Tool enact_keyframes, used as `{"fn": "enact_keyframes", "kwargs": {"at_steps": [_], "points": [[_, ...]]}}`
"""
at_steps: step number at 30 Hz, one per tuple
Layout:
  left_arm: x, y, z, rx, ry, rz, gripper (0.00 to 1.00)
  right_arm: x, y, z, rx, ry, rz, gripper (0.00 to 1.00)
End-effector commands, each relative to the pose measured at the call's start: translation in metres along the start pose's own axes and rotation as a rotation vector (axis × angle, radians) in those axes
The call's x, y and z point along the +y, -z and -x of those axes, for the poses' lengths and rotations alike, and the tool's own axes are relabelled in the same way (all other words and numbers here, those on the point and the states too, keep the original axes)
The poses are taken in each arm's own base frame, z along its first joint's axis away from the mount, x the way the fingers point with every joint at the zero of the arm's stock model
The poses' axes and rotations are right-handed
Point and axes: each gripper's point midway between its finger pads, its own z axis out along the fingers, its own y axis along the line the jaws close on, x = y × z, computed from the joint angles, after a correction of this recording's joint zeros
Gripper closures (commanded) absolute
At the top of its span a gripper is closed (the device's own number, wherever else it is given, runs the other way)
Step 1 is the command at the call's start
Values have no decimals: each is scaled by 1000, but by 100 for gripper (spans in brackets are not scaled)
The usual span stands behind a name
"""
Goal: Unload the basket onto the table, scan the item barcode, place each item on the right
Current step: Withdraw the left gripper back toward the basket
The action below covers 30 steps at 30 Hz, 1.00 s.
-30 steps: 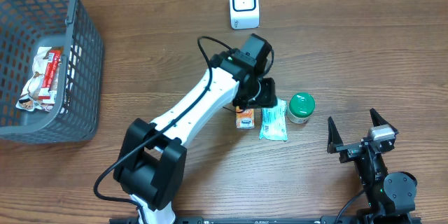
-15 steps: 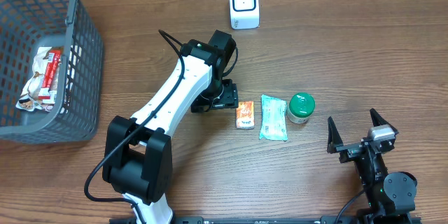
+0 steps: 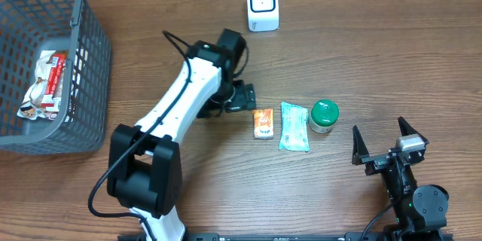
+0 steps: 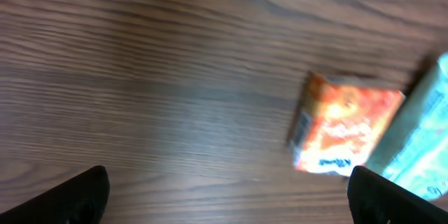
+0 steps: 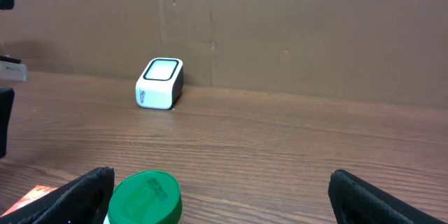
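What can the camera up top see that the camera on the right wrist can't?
Only the top camera shows the grey basket with a snack packet inside it. Both cameras show the brown cardboard wall behind the table. Both show the white scanner, the green lid and the orange box, though the wrist camera catches just a corner of the box.
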Motion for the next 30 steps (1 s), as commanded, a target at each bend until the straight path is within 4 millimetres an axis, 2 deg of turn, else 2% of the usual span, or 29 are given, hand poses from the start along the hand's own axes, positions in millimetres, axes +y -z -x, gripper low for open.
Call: {"fn": "enact_keyframes", "kwargs": {"at_steps": [1,11,13,15,16,18,24,30], "points": [[16,11,11,-25,18,-9,1,-1,0,-2,-2,1,-7,0],[48,13,16,3,73,0,0,-1,0,-2,-2,1,-7,0],[48,13,16,5,75,1,8,-1,0,-2,-2,2,-7,0],[48,13,16,5,75,0,27,-1,0,-2,-2,2,-7,0],[48,13,16,5,75,0,43,-1,0,-2,-2,2,-7,0],[47,13,15,11,69,-3,96,-1,0,-2,-2,2,-7,0],[20,15,4,66,-76,-167,96,-1,0,-2,-2,1,-7,0],[14,17,4,66,-87,-198,96,-1,0,-2,-2,2,-7,0]]}}
